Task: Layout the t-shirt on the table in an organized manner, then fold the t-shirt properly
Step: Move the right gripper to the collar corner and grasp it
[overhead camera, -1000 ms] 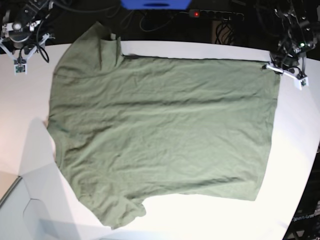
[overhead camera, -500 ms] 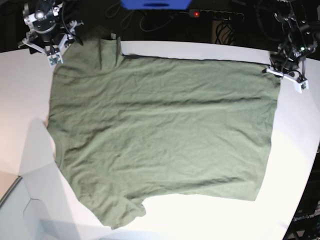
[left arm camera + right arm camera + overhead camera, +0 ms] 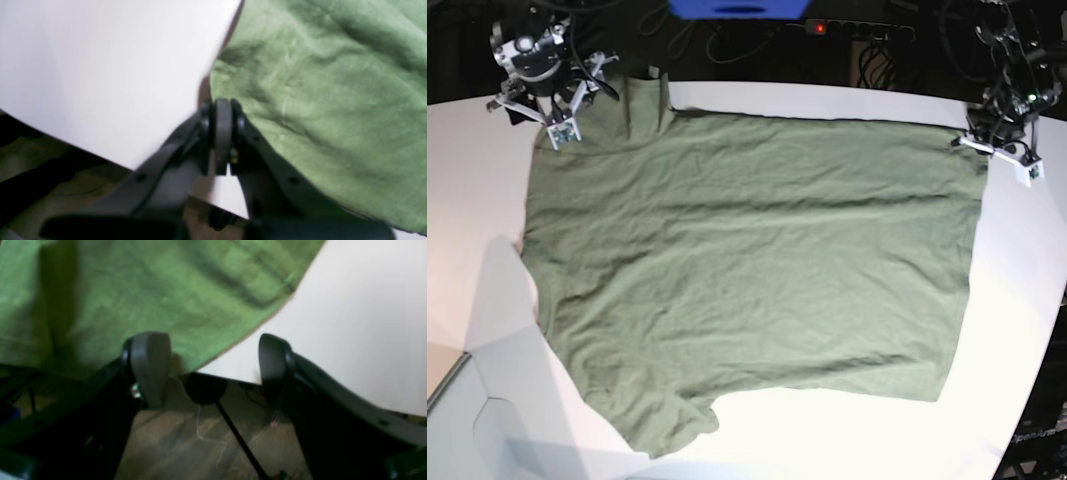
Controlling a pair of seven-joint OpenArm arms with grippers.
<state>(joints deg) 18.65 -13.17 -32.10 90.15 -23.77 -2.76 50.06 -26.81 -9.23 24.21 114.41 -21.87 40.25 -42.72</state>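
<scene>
Right gripper (image 3: 562,112) is hovering with jaws wide apart, holding nothing, over the far sleeve of the t-shirt (image 3: 757,270), which is lying spread nearly flat across the white worktop (image 3: 467,200). Soft, light, wrinkle-prone fabric; probably best pinched at hems and corners. Left gripper (image 3: 1002,150) is sitting closed at the far hem corner; whether cloth is pinched, cannot tell.

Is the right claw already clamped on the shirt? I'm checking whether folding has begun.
No, the right claw is open, its two fingers apart at the shirt's edge.
</scene>
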